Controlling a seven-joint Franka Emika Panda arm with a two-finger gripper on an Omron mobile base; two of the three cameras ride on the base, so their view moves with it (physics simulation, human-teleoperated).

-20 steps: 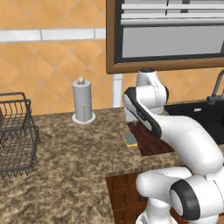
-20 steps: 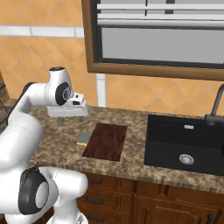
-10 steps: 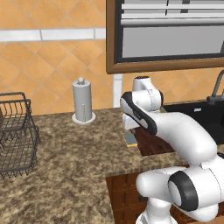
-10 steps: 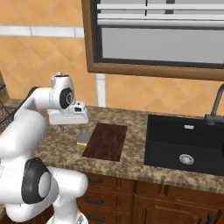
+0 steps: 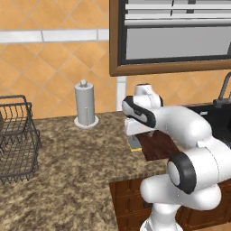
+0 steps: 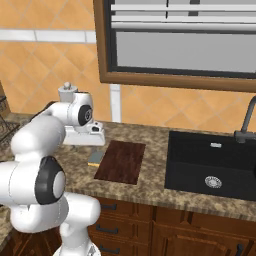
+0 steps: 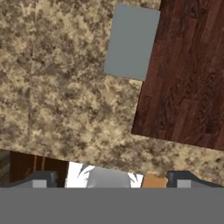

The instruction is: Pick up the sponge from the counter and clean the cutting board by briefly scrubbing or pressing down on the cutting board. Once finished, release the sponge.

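Tool (image 6: 96,134) now nearer, seemingly spread and empty; hand view's sponge (image 7: 131,41) touching cutting board (image 7: 187,74).

The sponge (image 6: 95,158) lies on the counter (image 6: 150,182) just left of the cutting board (image 6: 121,161), sink (image 6: 210,167) to the right.

The speckled granite table (image 6: 150,137) carries the cutting board (image 6: 120,161) near its front edge, the sponge (image 6: 95,158) just beside it, a paper-towel holder (image 5: 85,104) and a wire basket (image 5: 16,140).

We see a black wire basket (image 5: 16,137) at left, a grey upright paper-towel holder (image 5: 85,104) by the orange tiled wall, and a black sink (image 6: 212,165) under a wood-framed window (image 6: 182,42).
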